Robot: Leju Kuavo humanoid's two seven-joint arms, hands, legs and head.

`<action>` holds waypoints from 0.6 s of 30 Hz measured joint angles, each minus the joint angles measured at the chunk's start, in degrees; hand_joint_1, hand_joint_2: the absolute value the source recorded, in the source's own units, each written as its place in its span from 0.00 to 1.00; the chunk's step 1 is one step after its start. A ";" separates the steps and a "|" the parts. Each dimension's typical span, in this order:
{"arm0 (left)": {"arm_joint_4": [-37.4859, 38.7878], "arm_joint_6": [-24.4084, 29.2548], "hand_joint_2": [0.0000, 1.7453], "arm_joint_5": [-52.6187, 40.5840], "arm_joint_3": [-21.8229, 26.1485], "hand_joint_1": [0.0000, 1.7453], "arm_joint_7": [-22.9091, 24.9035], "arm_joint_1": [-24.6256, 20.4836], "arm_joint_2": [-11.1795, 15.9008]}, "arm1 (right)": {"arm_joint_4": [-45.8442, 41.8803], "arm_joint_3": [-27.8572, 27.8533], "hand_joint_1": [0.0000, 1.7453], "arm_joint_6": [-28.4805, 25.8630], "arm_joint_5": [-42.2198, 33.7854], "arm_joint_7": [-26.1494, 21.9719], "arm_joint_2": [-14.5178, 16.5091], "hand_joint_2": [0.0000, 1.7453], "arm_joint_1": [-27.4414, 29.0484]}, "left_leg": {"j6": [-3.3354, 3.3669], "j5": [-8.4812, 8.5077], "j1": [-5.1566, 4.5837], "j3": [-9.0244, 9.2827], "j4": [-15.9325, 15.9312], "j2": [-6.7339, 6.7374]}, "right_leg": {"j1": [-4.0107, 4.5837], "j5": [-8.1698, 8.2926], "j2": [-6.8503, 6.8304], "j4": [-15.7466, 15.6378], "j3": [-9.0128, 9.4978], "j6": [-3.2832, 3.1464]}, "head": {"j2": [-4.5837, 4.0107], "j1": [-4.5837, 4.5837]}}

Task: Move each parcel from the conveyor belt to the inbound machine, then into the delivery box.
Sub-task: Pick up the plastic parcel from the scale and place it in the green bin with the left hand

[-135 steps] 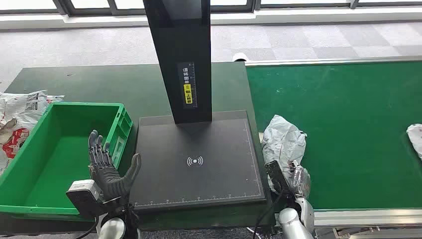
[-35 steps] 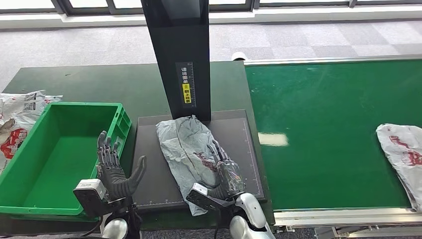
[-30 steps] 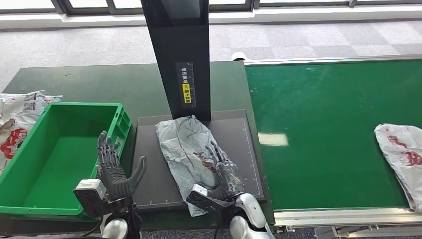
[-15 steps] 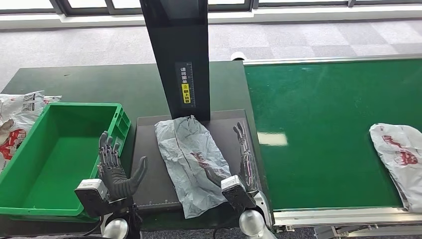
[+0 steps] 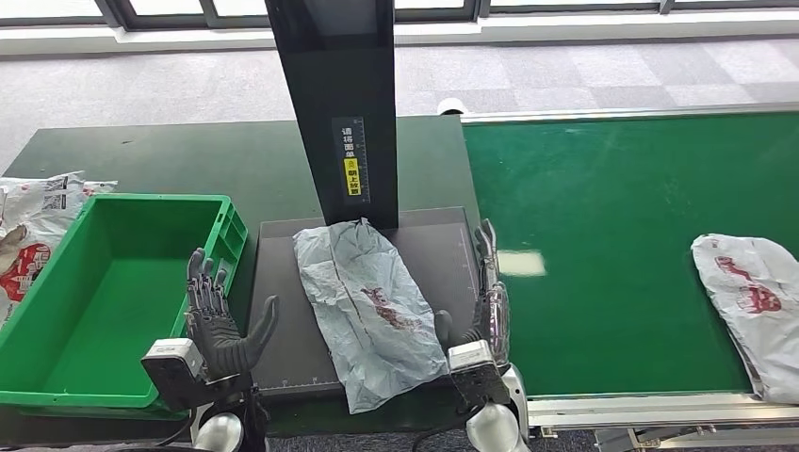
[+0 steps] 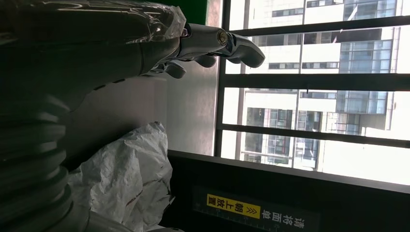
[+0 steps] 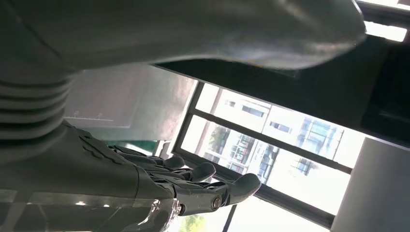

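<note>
Head view: the right hand (image 5: 485, 311) has let go of the grey parcel (image 5: 366, 306) and drawn off to its right side, fingers straight and apart, so the parcel now lies free on the inbound machine (image 5: 452, 247); the crate step looks next. The left hand (image 5: 219, 325) waits by the delivery box (image 5: 57, 325), fingers spread, box empty. 1 more parcel (image 5: 749, 306) lies on the conveyor belt (image 5: 612, 217).

Left wrist view: the fingers (image 6: 212, 41) are apart, the parcel beyond.

Right wrist view: the fingers (image 7: 203, 186) are extended, holding nothing.

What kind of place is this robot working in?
Probably a parcel-sorting station set up in an office building: a green conveyor belt bringing a bagged parcel, a black scanning machine holding another, and a green crate.
</note>
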 joint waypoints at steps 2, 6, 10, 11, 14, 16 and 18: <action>0.05 0.00 1.00 0.00 0.00 0.00 0.00 -0.01 0.00 | -1.25 0.42 0.00 -2.03 -1.81 -0.01 -0.24 1.00 0.41 | 0.00 0.00 0.00 0.00 0.00 -0.03 | -0.01 0.00 -0.01 0.00 0.00 0.00 | 0.00 0.00; 0.70 0.00 1.00 0.25 0.00 0.00 0.00 -0.13 0.02 | -6.24 2.84 0.00 -8.36 -5.44 -0.02 -1.57 1.00 1.48 | 0.00 -0.01 0.00 -0.01 0.00 0.01 | -0.02 0.00 0.02 0.00 -0.01 0.00 | 0.00 0.00; 1.45 0.00 1.00 0.44 0.02 0.00 0.00 -0.26 0.02 | -9.74 4.31 0.00 -9.28 -5.88 -0.02 -2.41 1.00 2.36 | 0.04 -0.04 0.00 0.00 0.00 0.02 | -0.01 0.00 0.03 0.00 -0.01 0.00 | 0.00 0.00; 1.60 0.00 1.00 0.46 0.02 0.00 0.00 -0.29 0.02 | -10.31 4.48 0.00 -9.29 -5.89 -0.02 -2.54 1.00 2.50 | 0.04 -0.04 0.00 0.00 0.00 0.02 | -0.01 0.00 0.03 0.00 -0.01 0.00 | 0.00 0.00; 1.93 0.00 1.00 0.54 0.02 0.00 0.00 -0.34 0.02 | -11.51 4.77 0.00 -9.30 -5.92 0.00 -2.81 1.00 2.80 | 0.04 -0.04 0.00 0.00 0.00 0.02 | -0.01 0.00 0.02 0.00 0.00 0.00 | 0.00 0.00; 2.05 0.00 1.00 0.56 0.02 0.00 0.00 -0.35 0.02 | -11.97 4.97 0.00 -9.30 -5.94 0.00 -2.95 1.00 2.90 | 0.04 -0.04 0.00 0.02 0.00 0.03 | -0.01 0.00 0.03 0.00 0.00 0.00 | 0.00 0.00; 2.22 0.00 1.00 0.56 0.02 0.00 0.00 -0.38 0.02 | -12.29 5.21 0.00 -9.32 -5.94 0.00 -3.08 1.00 2.94 | 0.04 -0.04 0.00 0.02 0.00 0.03 | -0.01 0.00 0.03 0.00 0.01 0.00 | 0.00 0.00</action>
